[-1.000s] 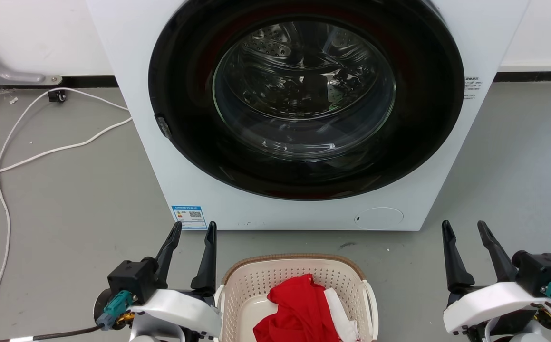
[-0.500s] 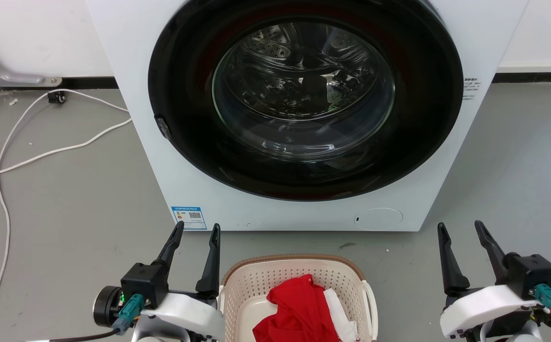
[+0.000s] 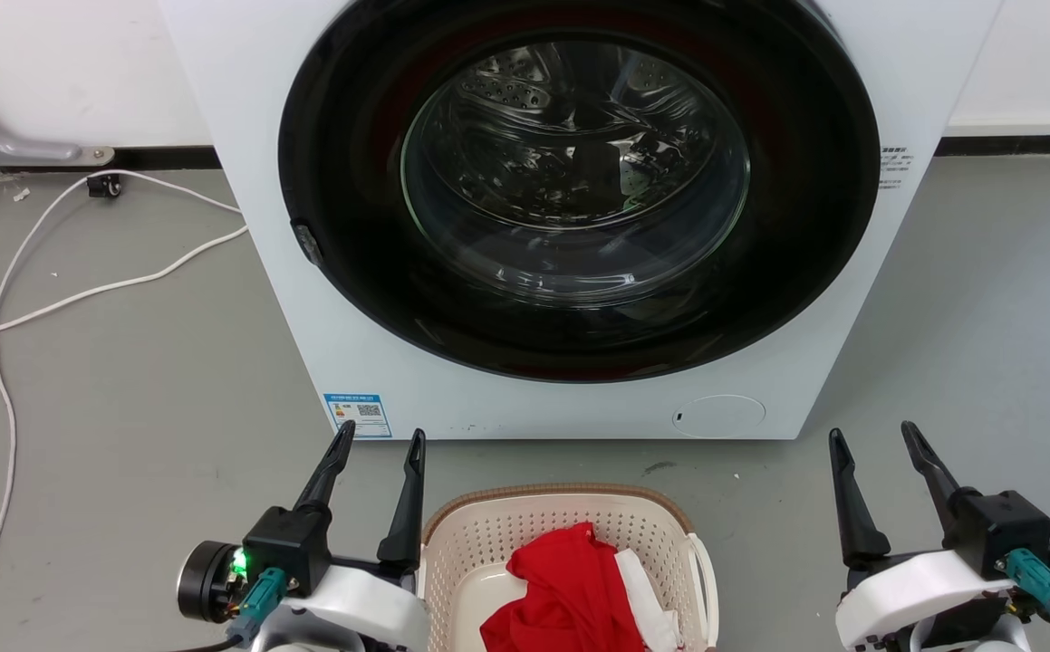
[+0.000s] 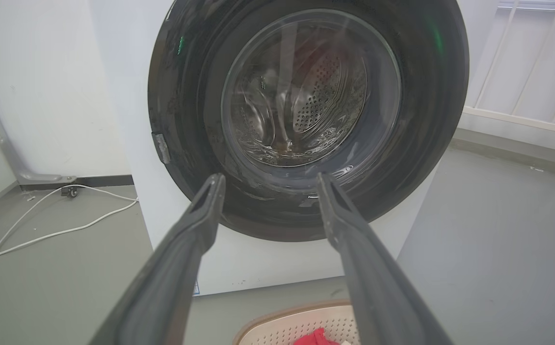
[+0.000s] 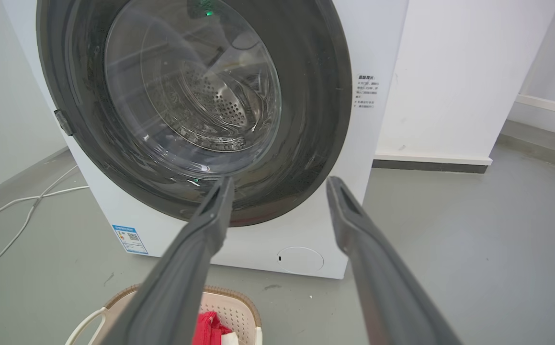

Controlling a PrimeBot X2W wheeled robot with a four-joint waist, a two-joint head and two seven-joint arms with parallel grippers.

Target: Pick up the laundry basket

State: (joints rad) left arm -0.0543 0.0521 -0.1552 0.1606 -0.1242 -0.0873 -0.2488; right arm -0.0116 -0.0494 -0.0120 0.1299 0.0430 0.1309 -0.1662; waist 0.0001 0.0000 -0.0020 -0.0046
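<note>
**A:** Where was the laundry basket (image 3: 488, 541)?

**B:** At six o'clock in the head view, on the grey floor (image 3: 126, 407) just in front of the washer (image 3: 244, 226). The frame's bottom edge cut off its near half. A red garment (image 3: 570, 589) and something white lay inside it.

**A:** What could have gone wrong from there?

**B:** Mainly the lopsided start, I thought. The left gripper (image 3: 380, 431) stood at seven o'clock, just beside the basket's left wall. I could not tell whether it brushed the rim. The right gripper (image 3: 871, 431) stood at five o'clock, well apart from the white loop handle (image 3: 710, 580) on that side. If one side had caught before the other, the basket would probably have tipped or skidded and spilled the loose clothes. The perforated walls also looked thin. A pinch on the wall, rather than on the rim or a handle, might have flexed it and slipped off. And a reach carried too far toward twelve o'clock could have knocked the washer's dark door (image 3: 805, 226).

**A:** How were the arms posed?

**B:** Both sat low in the bottom corners, with the pale forearms (image 3: 896, 589) roughly level. The fingers pointed toward twelve o'clock at the washer, not down at the basket. Each pair was spread in a moderate V and held nothing, and both wrist views showed open space between them. Neither had closed on any part of the basket, so I judged the grasp had not yet begun.
</note>
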